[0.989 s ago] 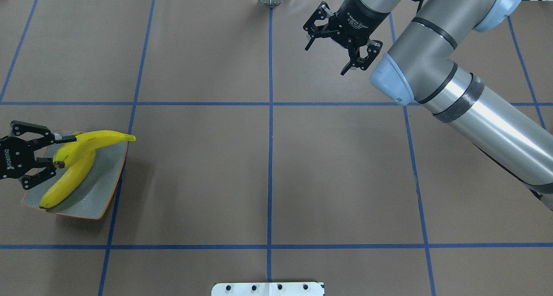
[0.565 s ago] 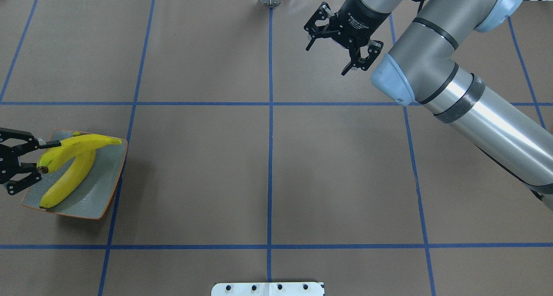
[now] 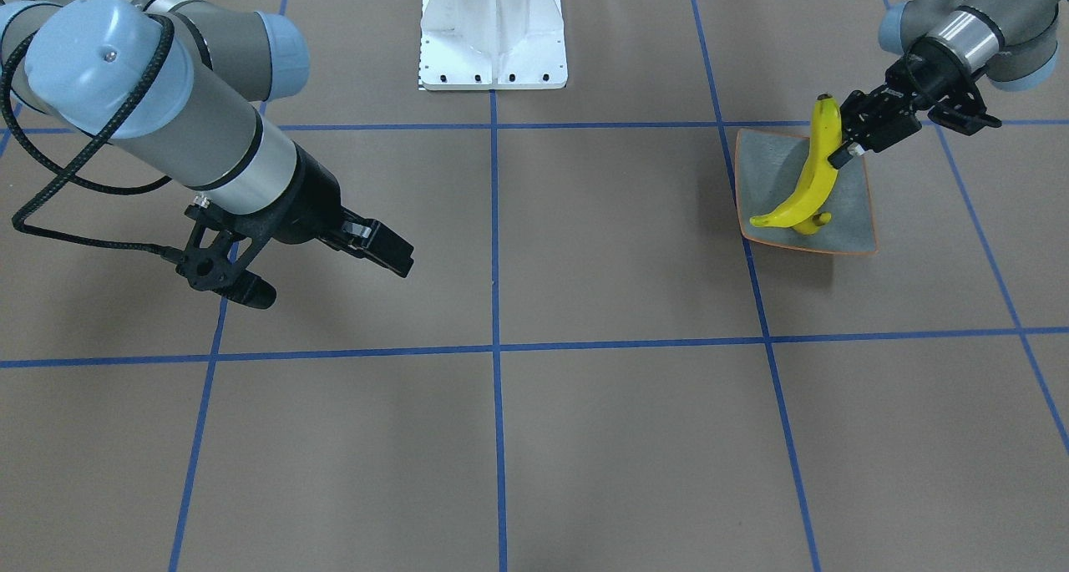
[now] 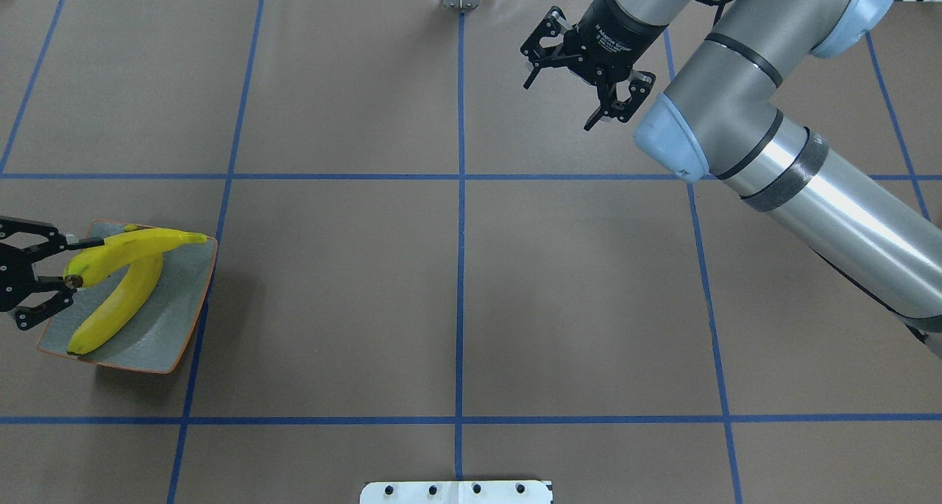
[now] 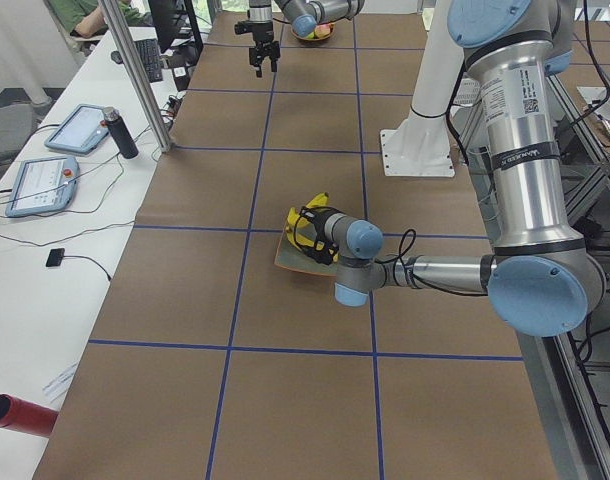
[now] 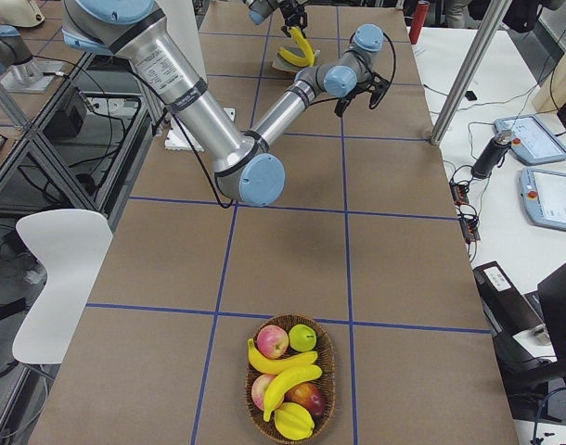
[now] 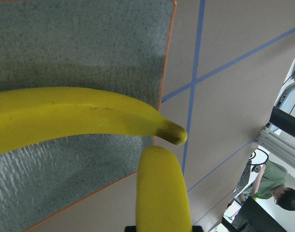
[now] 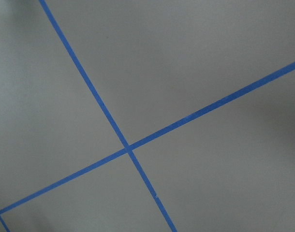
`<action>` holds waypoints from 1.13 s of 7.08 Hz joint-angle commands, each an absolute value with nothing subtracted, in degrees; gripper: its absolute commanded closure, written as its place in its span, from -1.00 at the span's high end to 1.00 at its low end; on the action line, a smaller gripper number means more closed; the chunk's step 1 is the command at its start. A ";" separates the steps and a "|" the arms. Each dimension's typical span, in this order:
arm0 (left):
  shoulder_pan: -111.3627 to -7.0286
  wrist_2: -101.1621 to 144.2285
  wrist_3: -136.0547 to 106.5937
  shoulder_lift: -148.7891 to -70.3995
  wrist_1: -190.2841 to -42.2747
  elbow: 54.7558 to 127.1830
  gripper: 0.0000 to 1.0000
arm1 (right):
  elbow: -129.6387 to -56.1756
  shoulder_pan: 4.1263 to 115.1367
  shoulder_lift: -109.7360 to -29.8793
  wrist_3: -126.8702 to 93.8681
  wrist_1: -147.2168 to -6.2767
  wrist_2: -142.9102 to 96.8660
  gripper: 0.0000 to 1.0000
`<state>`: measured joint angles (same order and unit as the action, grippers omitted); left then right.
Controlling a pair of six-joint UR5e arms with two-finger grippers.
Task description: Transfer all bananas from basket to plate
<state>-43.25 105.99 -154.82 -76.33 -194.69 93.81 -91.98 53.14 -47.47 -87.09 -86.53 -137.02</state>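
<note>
Left gripper [image 4: 79,265]: jaws are clamping the dark-tipped end of the held banana [image 4: 140,245]. The left wrist view is showing that banana running out from between the fingers. The held banana is pointing away from the gripper across the plate [image 4: 173,320], with its free tip reaching the plate's far corner. It is crossing over the second banana [image 4: 118,305], which is lying lengthwise in the plate's dish (contact between the 2 cannot be told from these views). In the front-facing view the held banana is sitting tilted, gripped end high and free end low over the plate.

The plate is resting at the left side of the table [image 4: 456,290], just inside 1 of the blue tape lines [image 4: 221,195].

Right gripper [image 4: 558,105]: jaws are standing apart with nothing between them. It is hanging over bare table near the far edge, well apart from the plate, and its wrist camera is showing only brown surface and crossing tape.

The basket [image 6: 328,357] is sitting at the right end of the table, far from both grippers. 2 more bananas [image 6: 288,382] are lying in it among apples [image 6: 272,340] and other fruit.
</note>
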 commanded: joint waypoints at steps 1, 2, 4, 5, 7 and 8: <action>-43.07 104.24 -154.87 -76.46 -195.29 92.99 0.26 | -91.93 53.17 -47.81 -87.01 -86.49 -137.02 1.00; -43.07 104.24 -154.34 -76.38 -195.64 92.90 0.99 | -91.93 53.17 -47.81 -86.92 -86.48 -137.02 1.00; -43.07 104.24 -154.25 -76.38 -200.45 90.81 1.00 | -91.85 53.17 -47.90 -86.22 -86.48 -136.93 1.00; -43.07 104.24 -154.25 -76.38 -201.09 90.36 1.00 | -91.85 53.17 -47.90 -86.22 -86.57 -136.93 1.00; -43.07 104.24 -154.25 -76.46 -201.09 90.35 1.00 | -91.85 53.26 -48.16 -86.13 -86.48 -137.02 1.00; -42.98 104.33 -154.42 -76.73 -201.01 90.26 1.00 | -91.85 53.26 -48.25 -86.05 -86.48 -137.02 1.00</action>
<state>-43.03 104.26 -154.29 -76.51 -201.01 90.36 -91.85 53.23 -48.12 -86.14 -86.49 -136.99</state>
